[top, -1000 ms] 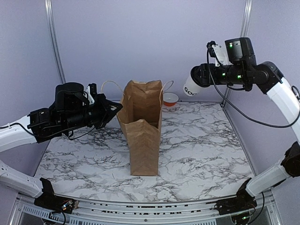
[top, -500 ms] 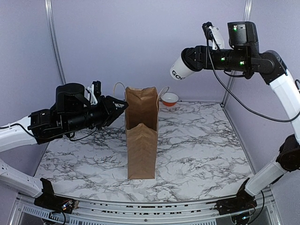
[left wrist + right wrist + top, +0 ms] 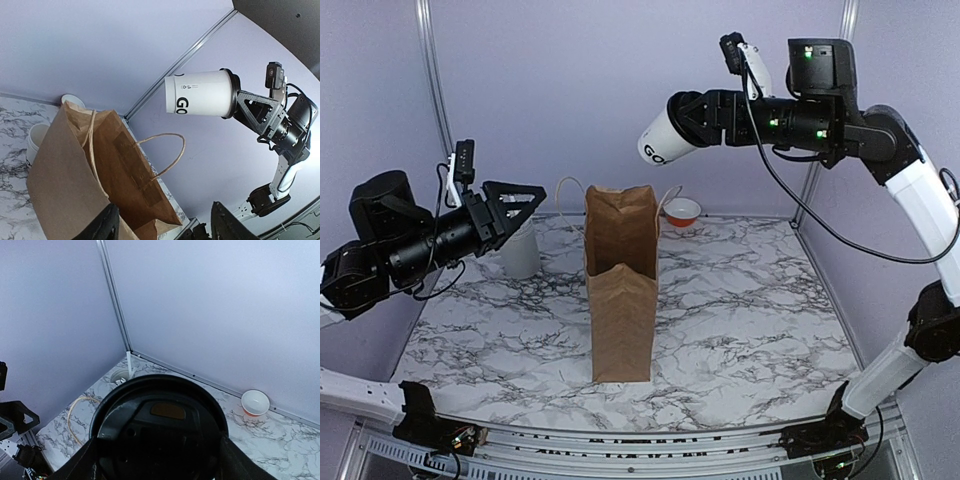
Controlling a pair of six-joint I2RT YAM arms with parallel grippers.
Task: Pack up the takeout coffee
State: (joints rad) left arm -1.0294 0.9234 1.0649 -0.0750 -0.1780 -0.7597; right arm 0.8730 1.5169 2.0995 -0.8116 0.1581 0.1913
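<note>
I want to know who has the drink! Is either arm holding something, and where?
The right end effector holds the takeout coffee by its black-lidded top end, cup tipped sideways. The left end effector holds nothing.

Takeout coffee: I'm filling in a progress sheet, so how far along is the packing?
Done: the takeout coffee is off the table. In hand: the right end effector grips it sideways by its top end, in the air higher than the paper bag, which stands upright; the left end effector is open, holding nothing. Left: bring the cup over the bag mouth, lower it in and release.
</note>
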